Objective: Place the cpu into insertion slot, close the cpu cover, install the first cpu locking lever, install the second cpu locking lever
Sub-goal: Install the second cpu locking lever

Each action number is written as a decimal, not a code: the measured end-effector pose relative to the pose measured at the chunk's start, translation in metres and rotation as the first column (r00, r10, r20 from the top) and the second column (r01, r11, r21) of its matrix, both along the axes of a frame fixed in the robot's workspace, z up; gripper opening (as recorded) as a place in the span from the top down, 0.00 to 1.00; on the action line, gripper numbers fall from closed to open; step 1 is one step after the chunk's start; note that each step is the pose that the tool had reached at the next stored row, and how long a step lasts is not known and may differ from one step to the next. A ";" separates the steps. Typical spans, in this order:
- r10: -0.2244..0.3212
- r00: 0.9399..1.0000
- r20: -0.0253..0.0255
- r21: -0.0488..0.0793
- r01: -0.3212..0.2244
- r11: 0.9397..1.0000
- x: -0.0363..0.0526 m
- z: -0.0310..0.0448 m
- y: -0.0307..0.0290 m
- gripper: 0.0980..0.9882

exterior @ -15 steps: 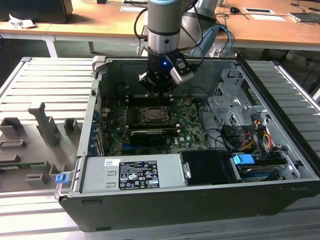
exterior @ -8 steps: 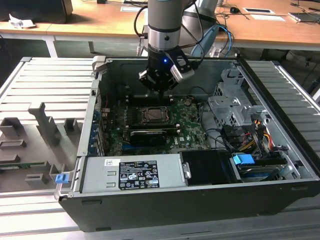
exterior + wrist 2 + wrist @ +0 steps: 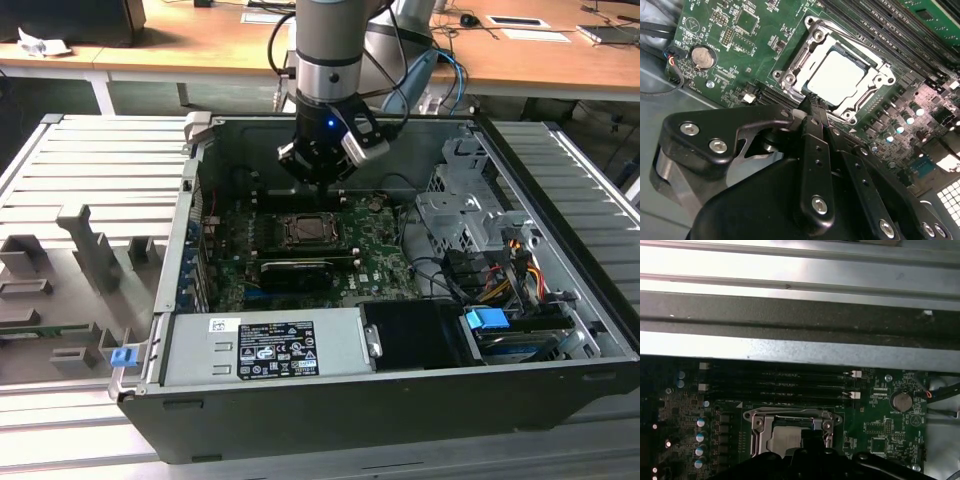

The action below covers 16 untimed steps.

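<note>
The cpu (image 3: 840, 75) lies flat in the insertion slot (image 3: 306, 230) on the green motherboard, its pale metal face showing. The cpu cover (image 3: 871, 95) is a metal frame lying down around the chip, whose face shows through its window. My gripper (image 3: 812, 101) hangs just above the socket's edge on the case's back-wall side, its two thin black fingers pressed together with nothing seen between them. In the exterior view the gripper (image 3: 322, 180) hovers over the board just behind the socket. In the first wrist view the cpu (image 3: 782, 440) is partly hidden behind the gripper body.
A grey power supply box (image 3: 265, 345) sits at the case's front. A long black memory module (image 3: 295, 270) lies just in front of the socket. Memory slots (image 3: 780, 385) run between socket and case wall (image 3: 790, 315). A drive cage (image 3: 460, 215) and cables (image 3: 500, 275) stand on the exterior view's right.
</note>
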State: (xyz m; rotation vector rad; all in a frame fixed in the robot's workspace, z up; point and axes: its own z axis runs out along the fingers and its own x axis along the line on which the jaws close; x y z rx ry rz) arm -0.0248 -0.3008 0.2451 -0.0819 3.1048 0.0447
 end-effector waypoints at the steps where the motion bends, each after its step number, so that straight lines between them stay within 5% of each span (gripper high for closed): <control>1: 0.000 1.000 0.000 0.000 0.000 1.000 0.0000 0.0000 -0.0006 0.99; 16: 0.000 1.000 0.000 0.000 0.000 1.000 0.0000 0.0000 -0.0072 0.99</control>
